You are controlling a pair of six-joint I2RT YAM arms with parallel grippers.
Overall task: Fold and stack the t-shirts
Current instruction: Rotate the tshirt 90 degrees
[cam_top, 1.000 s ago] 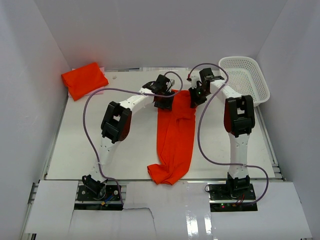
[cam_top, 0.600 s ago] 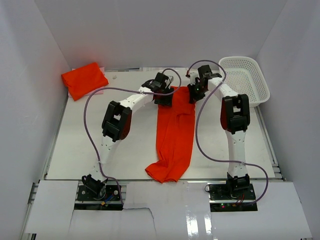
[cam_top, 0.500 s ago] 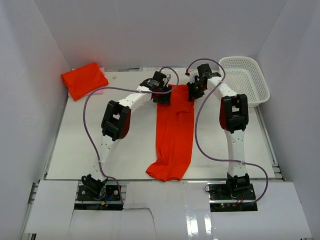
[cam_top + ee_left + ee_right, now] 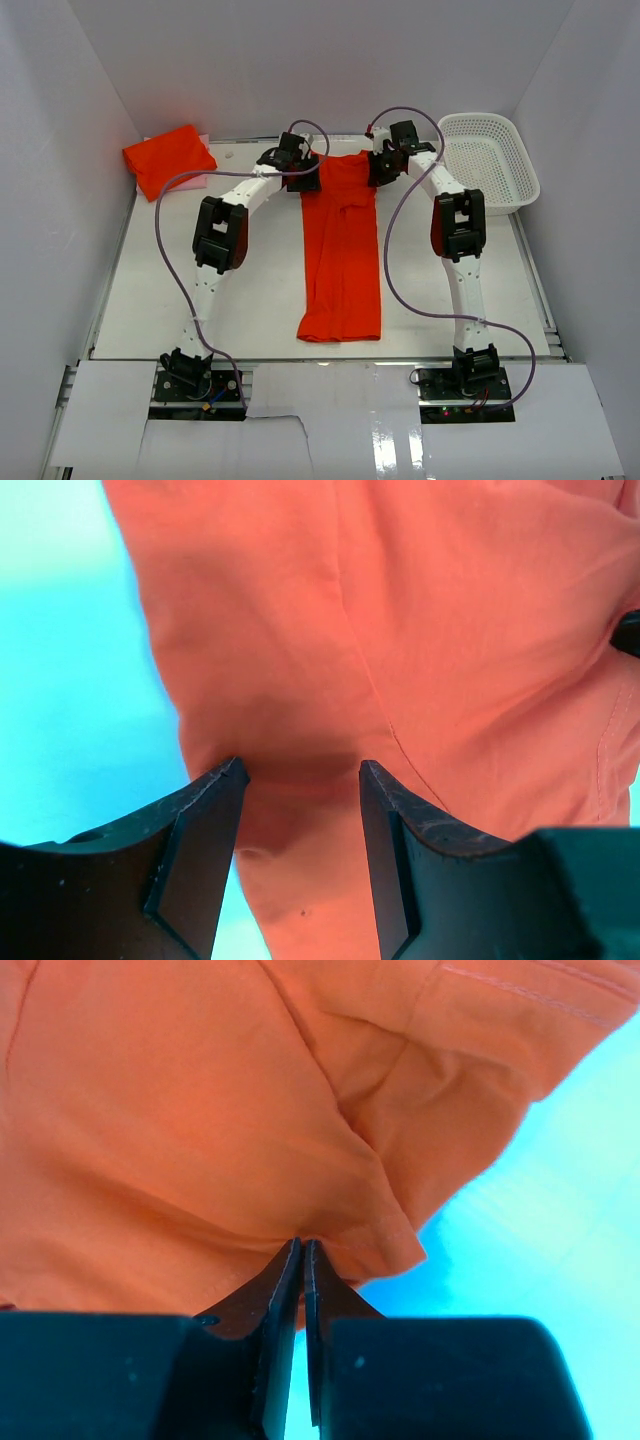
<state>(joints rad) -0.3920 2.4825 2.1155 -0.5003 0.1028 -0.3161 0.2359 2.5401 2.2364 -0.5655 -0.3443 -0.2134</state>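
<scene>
An orange t-shirt (image 4: 340,250) lies stretched in a long strip down the middle of the table, its near end flat by the front edge. My left gripper (image 4: 300,172) sits at the shirt's far left corner. In the left wrist view the gripper (image 4: 300,772) is open, with the cloth (image 4: 420,630) lying between the spread fingers. My right gripper (image 4: 384,168) is at the far right corner. In the right wrist view it (image 4: 301,1244) is shut on a fold of the shirt's (image 4: 200,1110) edge. A folded orange t-shirt (image 4: 168,160) lies at the far left corner of the table.
A white plastic basket (image 4: 490,160) stands at the far right. White walls close in the table on the left, right and back. Both arms' purple cables loop over the table beside the shirt.
Both grippers have moved toward the far edge, drawing the shirt with them. The shirt is now straight, and its bunched near end has flattened out.
</scene>
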